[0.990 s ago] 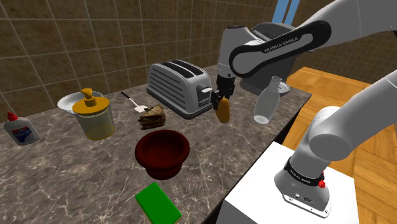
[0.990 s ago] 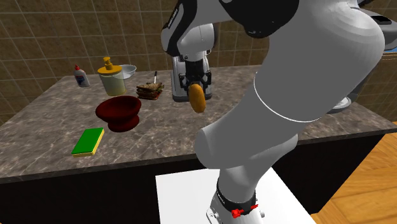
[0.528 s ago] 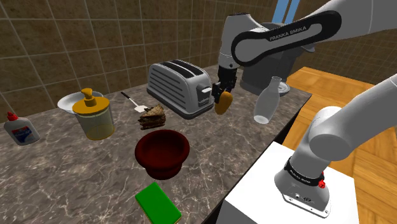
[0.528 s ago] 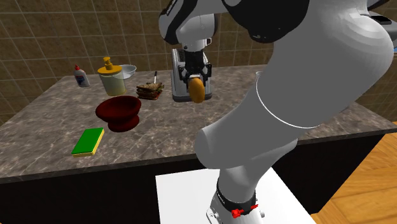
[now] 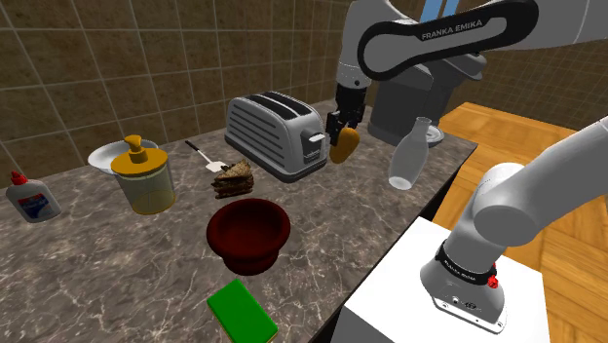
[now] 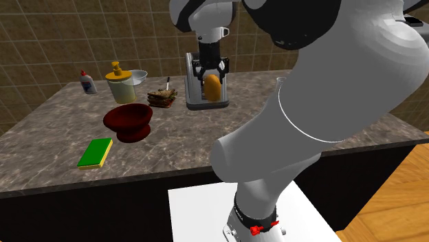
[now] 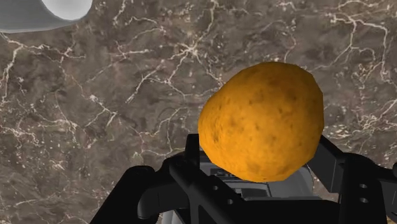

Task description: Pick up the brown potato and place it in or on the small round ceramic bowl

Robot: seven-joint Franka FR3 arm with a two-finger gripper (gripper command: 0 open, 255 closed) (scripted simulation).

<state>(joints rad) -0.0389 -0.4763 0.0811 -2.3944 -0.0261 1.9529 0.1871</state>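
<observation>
Above the marbled brown counter (image 5: 322,234), upper middle of the shoulder view: black gripper (image 5: 340,134) hangs in the air with the potato (image 5: 343,144) clamped between its fingers. Potato is orange-brown with dark speckles and is clear of the surface. It sits in front of the end of the silver toaster (image 5: 276,134) that faces the frame's right. Second exterior view: gripper (image 6: 212,77) and potato (image 6: 214,87) overlap the toaster (image 6: 199,93) at upper centre. Wrist view: potato (image 7: 264,121) bulges out past the gripper (image 7: 261,170), a black finger (image 7: 191,153) pressed to each side, counter veining behind it. Dark red bowl (image 5: 248,234) stands at frame centre in the shoulder view, lower left of the potato and well apart from it; nothing in it. Sandwich (image 5: 234,178) lies between bowl and toaster, with a spatula (image 5: 203,156) behind it. Pale bottle (image 5: 407,156) stands upright to the right of the potato. Left side of the frame: jar with yellow lid (image 5: 143,175), white shallow bowl (image 5: 105,156) just behind it, glue bottle (image 5: 27,198) at the far left. Green sponge (image 5: 242,312) lies near the bottom edge. White stand (image 5: 458,292) is at the lower right.
</observation>
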